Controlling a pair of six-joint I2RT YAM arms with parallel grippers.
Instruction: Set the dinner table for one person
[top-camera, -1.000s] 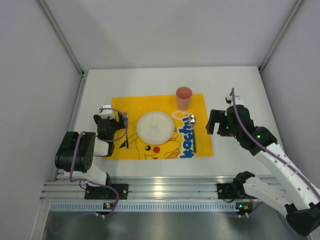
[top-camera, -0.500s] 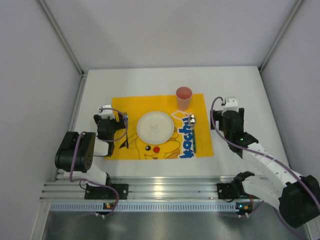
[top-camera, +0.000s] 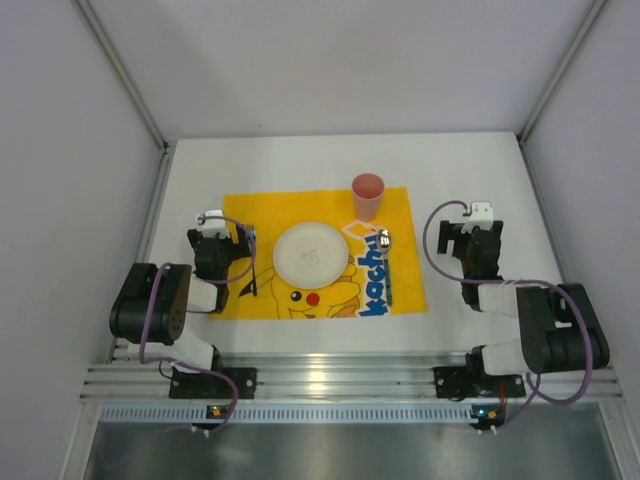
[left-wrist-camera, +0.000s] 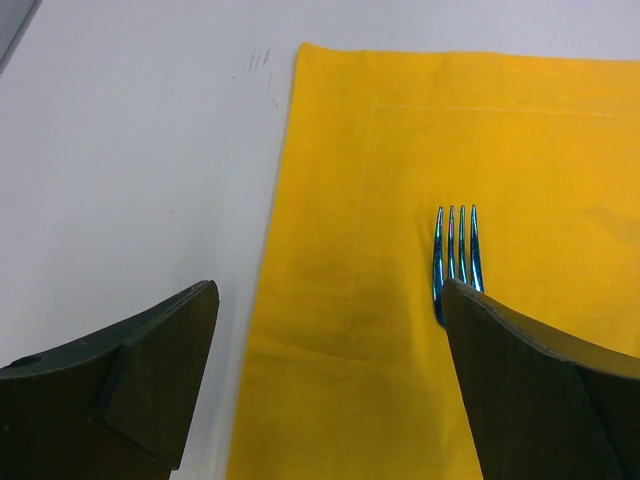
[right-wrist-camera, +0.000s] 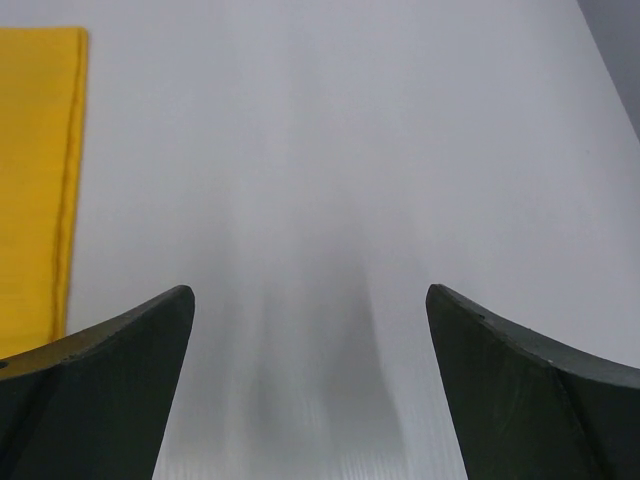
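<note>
The white dinner table (top-camera: 300, 160) carries a yellow Pikachu placemat (top-camera: 400, 210). On the mat are a white plate (top-camera: 311, 253), a pink cup (top-camera: 367, 196), a spoon (top-camera: 384, 250) to the right of the plate and a blue fork (top-camera: 251, 262) to its left. The fork's tines (left-wrist-camera: 456, 250) show in the left wrist view. My left gripper (top-camera: 222, 228) is open and empty over the mat's left edge (left-wrist-camera: 330, 330). My right gripper (top-camera: 478, 225) is open and empty over bare table (right-wrist-camera: 310, 330), right of the mat.
Grey walls enclose the table on the left, far and right sides. An aluminium rail (top-camera: 320, 380) with both arm bases runs along the near edge. The mat's right edge (right-wrist-camera: 40, 180) shows in the right wrist view.
My right arm has folded back toward its base; its gripper moved right, away from the spoon and off the mat. The left arm has not moved.
</note>
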